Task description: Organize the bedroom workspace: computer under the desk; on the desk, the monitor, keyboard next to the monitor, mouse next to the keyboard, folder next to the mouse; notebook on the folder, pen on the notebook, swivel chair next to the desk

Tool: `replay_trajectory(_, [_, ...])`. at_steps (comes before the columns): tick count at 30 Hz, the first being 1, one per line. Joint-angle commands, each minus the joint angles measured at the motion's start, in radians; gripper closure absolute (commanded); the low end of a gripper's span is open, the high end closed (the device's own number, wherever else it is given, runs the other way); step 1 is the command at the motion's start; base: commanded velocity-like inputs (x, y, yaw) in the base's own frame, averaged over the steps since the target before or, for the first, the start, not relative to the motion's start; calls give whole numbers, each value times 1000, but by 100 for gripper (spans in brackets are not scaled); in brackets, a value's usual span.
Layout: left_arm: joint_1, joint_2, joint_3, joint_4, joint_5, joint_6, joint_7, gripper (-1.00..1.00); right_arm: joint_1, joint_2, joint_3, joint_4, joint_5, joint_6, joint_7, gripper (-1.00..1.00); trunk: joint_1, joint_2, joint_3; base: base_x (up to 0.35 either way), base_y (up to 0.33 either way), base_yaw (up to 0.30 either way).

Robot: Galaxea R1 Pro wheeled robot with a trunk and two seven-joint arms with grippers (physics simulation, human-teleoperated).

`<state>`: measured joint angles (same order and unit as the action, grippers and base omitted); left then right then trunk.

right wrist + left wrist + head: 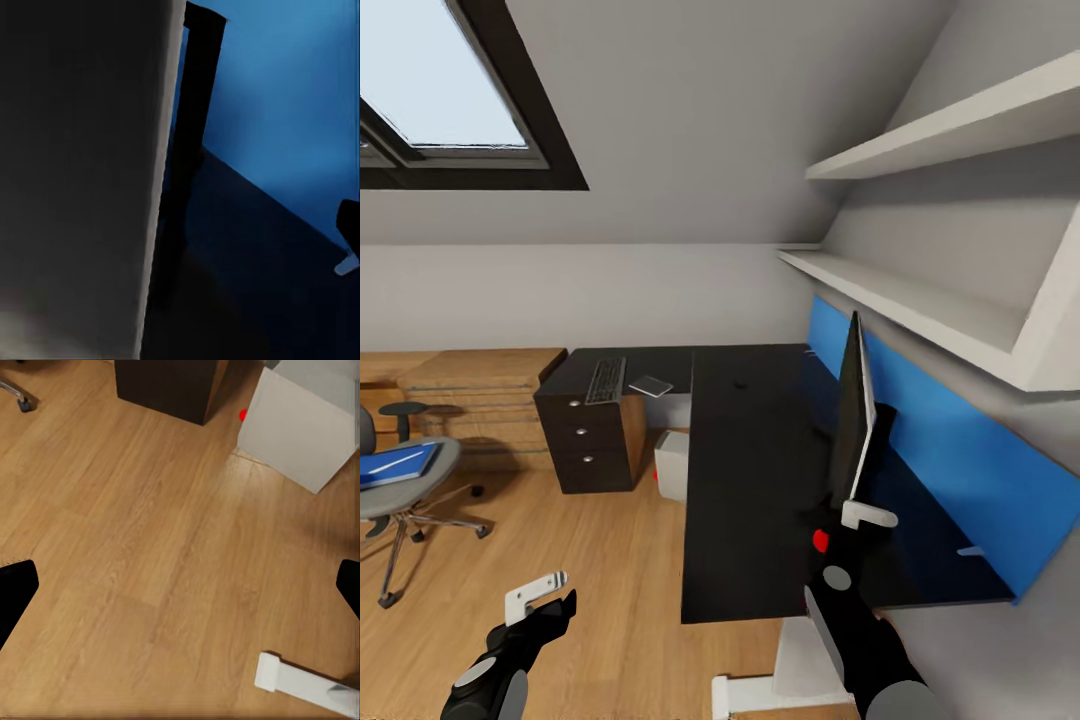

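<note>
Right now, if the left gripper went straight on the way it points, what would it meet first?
Probably the bare wood floor: the left gripper looks down at it, with the computer and the desk's white foot off to the sides.

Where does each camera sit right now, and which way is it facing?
Head: high, looking down over the desk and monitor; both arms show.
Left wrist: aimed down at the wood floor and computer; dark fingers at the edges.
Right wrist: close against the monitor over the desk.
Shared: head and left wrist both show the computer.
</note>
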<state>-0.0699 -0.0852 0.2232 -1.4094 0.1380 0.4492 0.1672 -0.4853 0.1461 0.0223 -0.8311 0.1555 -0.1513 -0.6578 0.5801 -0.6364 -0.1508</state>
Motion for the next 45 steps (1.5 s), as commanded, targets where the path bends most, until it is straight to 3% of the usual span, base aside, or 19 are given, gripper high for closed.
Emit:
replay_trajectory(1, [-1,-1,1,-2,11,5,6,-100,-1,0,0,1,2,-1,-6,-100,0,-1,-2,-93,-293,0])
replay_trajectory(18, [-1,1,2,-2,11,5,5,-100,-1,0,1,3,2,-1,-5,-100,0,-1,-2,-81,-267,0])
replay_trajectory(45, [-1,2,8,-5,14,6,5,-100,-1,0,1,2,1,-1,-5,-100,0,-1,-2,-64,-9,0])
